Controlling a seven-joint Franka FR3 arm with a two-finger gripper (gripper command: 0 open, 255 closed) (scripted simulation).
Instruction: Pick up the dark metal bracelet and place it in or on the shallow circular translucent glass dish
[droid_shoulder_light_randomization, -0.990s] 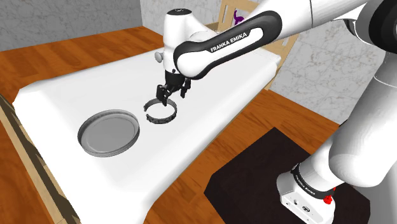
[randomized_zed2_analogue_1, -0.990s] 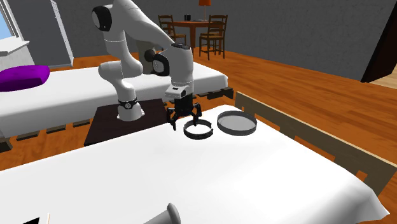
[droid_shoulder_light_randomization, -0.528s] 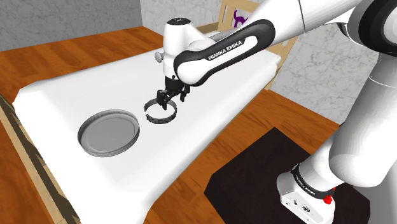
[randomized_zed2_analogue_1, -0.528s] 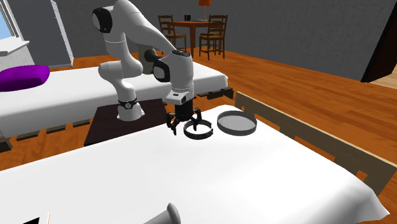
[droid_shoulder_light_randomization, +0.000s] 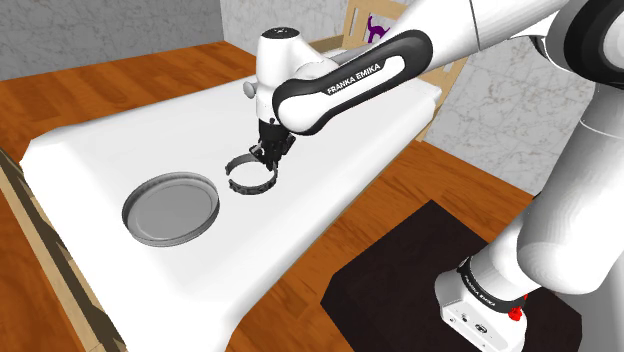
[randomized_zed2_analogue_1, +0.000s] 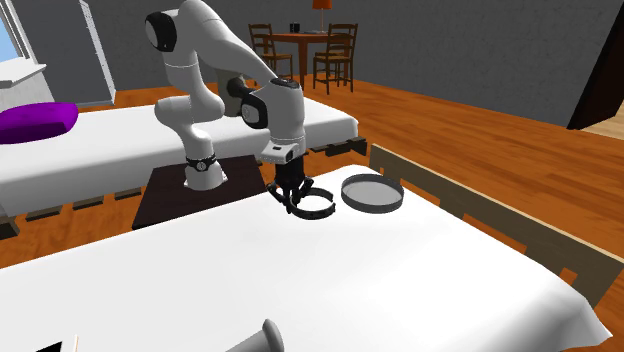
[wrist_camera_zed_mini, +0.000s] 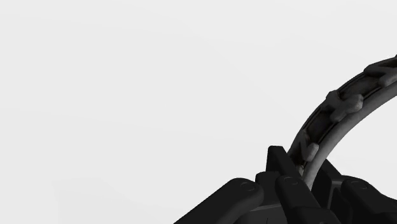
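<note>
Noted at black two-finger gripper (droid_shoulder_light_randomization: 266, 154): upright, down at white bed cover (droid_shoulder_light_randomization: 150, 140), jaws narrow, clamped across one side of dark linked metal bracelet (droid_shoulder_light_randomization: 250, 179), presumably for a lift by the rim. Rest of ring flat on cover, just beside shallow round translucent grey dish (droid_shoulder_light_randomization: 171, 208), not touching.

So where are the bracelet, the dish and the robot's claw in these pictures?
bracelet (droid_shoulder_light_randomization: 247, 190), shoulder view, on its near band.
dish (droid_shoulder_light_randomization: 171, 207), shoulder view, on its bare floor.
gripper (randomized_zed2_analogue_1: 291, 201), second exterior view, between its fingertips.
</note>
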